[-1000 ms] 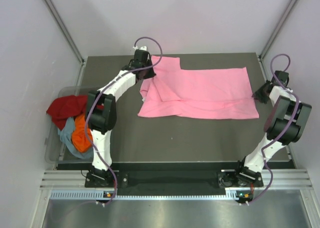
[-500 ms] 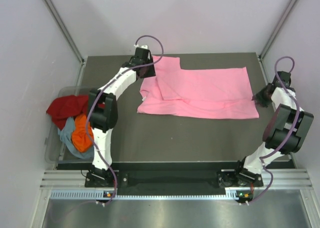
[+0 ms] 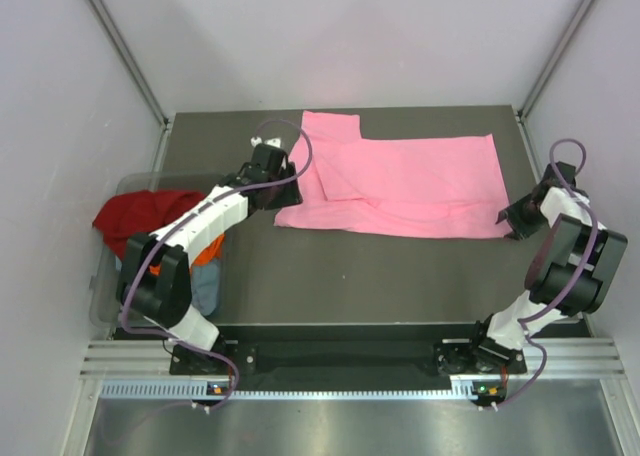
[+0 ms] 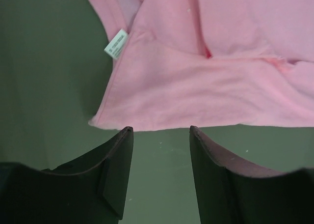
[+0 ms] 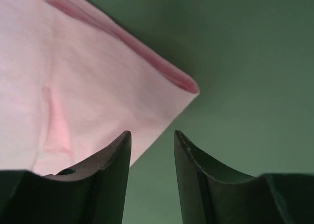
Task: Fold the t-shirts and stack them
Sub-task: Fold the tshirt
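Jaws of the left gripper [image 4: 161, 130] stand well apart, and we see nothing between them but the bare dark grey-green surface [image 3: 350, 276]. Just beyond their tips lies the near left hem of the soft bright pink cloth t-shirt [image 3: 420, 181], spread flat at the far middle of the surface with its left part folded over. Its small white neck label [image 4: 116, 43] shows at the folded edge.

Jaws of the right gripper [image 5: 152, 135] are parted more narrowly and also hold nothing. They sit low at the shirt's near right corner, and we cannot tell from the wrist view whether the left finger touches the cloth.

At the left edge, a clear plastic bin [image 3: 105, 296] holds a crumpled dark red cloth t-shirt [image 3: 135, 214]. An orange cloth t-shirt [image 3: 207, 254] and a grey-blue cloth t-shirt [image 3: 205, 291] lie there too, mostly hidden behind the left arm.
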### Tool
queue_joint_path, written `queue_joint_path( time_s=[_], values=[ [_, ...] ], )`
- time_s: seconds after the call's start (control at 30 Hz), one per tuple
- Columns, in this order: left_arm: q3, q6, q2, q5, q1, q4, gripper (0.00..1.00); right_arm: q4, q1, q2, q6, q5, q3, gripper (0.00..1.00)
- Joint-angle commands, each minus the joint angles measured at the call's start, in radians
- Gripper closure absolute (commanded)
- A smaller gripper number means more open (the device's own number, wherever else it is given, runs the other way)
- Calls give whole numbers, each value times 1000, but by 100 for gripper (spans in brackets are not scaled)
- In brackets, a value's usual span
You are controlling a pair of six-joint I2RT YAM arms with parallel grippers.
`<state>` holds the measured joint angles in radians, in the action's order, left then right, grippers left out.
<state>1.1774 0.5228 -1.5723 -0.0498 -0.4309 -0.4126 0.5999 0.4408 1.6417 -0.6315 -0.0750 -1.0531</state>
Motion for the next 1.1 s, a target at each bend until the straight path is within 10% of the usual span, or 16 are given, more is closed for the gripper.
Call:
queue_joint_path(
  time_s=[0.0, 0.5, 0.67, 1.07],
  values=[
    [-41, 57, -11, 7, 6, 66, 46, -11, 27, -26, -14, 41, 16, 59],
    [-98, 97, -175, -16, 3, 166, 49, -169, 33, 43, -28, 98, 100, 65],
    [-78, 91, -204, -152, 3, 65, 60, -143, 33, 38, 27, 147, 82, 100],
    [-194, 120, -58, -251, -14, -58, 65, -104, 32, -29, 98, 162, 90, 100]
  ],
)
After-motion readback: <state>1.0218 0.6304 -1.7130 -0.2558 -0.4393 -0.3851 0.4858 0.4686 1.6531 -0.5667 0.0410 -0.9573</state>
